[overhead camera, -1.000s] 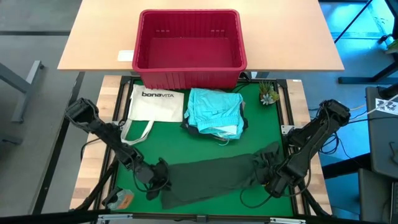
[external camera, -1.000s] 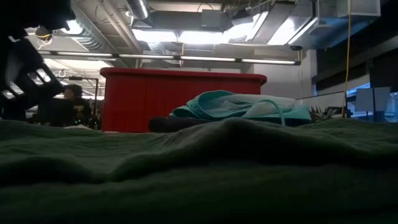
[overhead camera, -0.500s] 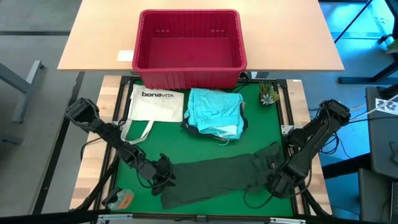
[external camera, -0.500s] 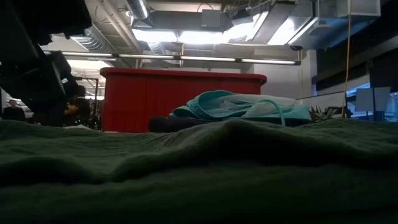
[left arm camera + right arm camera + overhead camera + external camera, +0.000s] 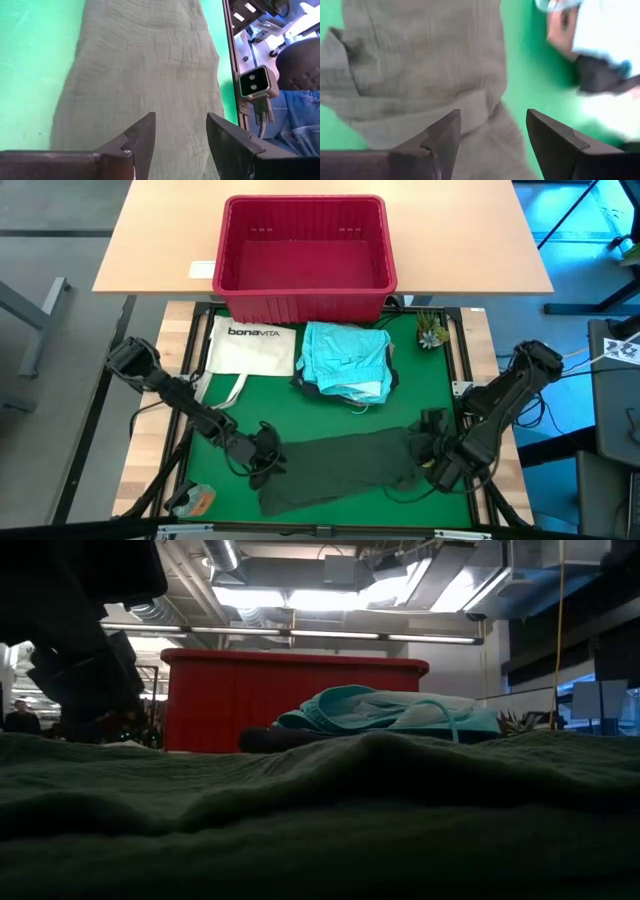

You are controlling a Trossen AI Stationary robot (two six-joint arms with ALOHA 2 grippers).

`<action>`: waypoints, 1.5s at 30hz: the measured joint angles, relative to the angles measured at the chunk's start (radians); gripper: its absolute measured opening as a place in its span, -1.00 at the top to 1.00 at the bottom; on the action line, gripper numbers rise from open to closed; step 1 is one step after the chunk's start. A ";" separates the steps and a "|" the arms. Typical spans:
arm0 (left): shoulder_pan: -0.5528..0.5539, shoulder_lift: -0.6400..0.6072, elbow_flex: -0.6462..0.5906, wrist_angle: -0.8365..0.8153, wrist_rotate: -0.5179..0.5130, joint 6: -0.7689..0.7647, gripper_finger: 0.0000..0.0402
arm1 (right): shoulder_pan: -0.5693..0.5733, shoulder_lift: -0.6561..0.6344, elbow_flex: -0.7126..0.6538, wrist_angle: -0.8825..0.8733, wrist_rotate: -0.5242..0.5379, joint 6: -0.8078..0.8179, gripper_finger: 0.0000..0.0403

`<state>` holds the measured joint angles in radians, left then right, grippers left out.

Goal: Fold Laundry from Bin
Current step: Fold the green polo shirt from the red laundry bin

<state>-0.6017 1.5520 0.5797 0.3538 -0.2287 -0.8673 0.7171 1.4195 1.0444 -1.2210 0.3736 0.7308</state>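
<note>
The dark green garment [image 5: 345,465] lies spread flat along the near part of the green mat and fills the foreground of the low view [image 5: 320,810]. My left gripper [image 5: 265,450] is open over its left end, with the cloth below its fingers [image 5: 181,125]. My right gripper [image 5: 432,435] is open over its bunched right end [image 5: 494,122]. The light turquoise garment [image 5: 345,358] lies on a dark grey one [image 5: 392,380] at the mat's far middle. The red bin [image 5: 305,255] stands on the tan table behind the mat.
The white "bonaVITA" tote bag [image 5: 250,345] lies at the mat's far left, its handle toward my left arm. A small plant [image 5: 432,330] stands at the far right corner. A small orange object [image 5: 195,500] sits at the near left corner. A black frame edges the mat.
My left gripper has moved toward the far edge and a little right, over the dark green garment's left end. My right gripper has moved toward the far edge, over the garment's right end. The garment stays on the mat.
</note>
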 joint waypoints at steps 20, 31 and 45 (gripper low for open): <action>0.109 0.000 0.000 -0.139 0.008 0.039 0.27 | -0.063 -0.001 -0.164 0.241 -0.236 0.109 -0.12; 0.062 0.000 0.000 -0.268 0.013 0.039 0.27 | -0.065 -0.001 -0.326 0.384 -0.169 0.110 -0.12; 0.010 0.000 0.000 -0.244 0.093 0.036 0.27 | -0.310 -0.001 -0.364 0.386 -0.017 -0.082 -0.12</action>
<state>-0.5916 1.5520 0.5797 0.1097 -0.1359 -0.8315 0.4071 1.4189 0.6804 -0.8355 0.3565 0.6489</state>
